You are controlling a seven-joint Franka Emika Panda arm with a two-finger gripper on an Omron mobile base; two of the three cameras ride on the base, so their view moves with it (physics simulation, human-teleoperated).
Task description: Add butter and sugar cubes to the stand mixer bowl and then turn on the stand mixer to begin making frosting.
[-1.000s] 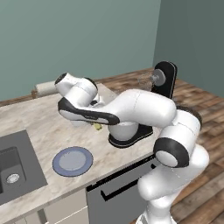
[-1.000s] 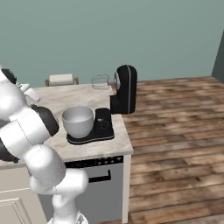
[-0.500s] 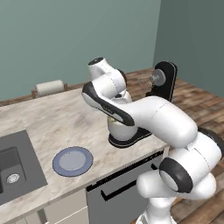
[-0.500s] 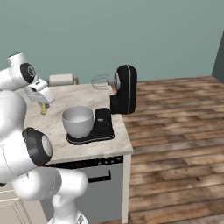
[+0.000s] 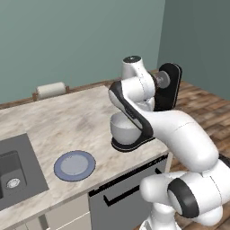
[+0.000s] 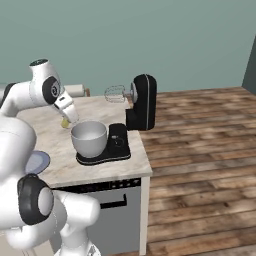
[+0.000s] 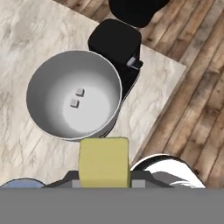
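The tool (image 6: 66, 120) is clamping the butter (image 7: 104, 162) and hanging just beside the bowl (image 7: 73, 99), near its rim rather than over its middle. The two sugar cubes (image 7: 77, 97) are already lying inside the bowl, which is sitting on the mixer (image 6: 141, 102) base on the worktop (image 5: 54, 126). Letting go from here is risking the butter clipping the rim and tumbling onto the worktop. The whisk (image 6: 114, 93) is sitting raised, clear of the bowl.
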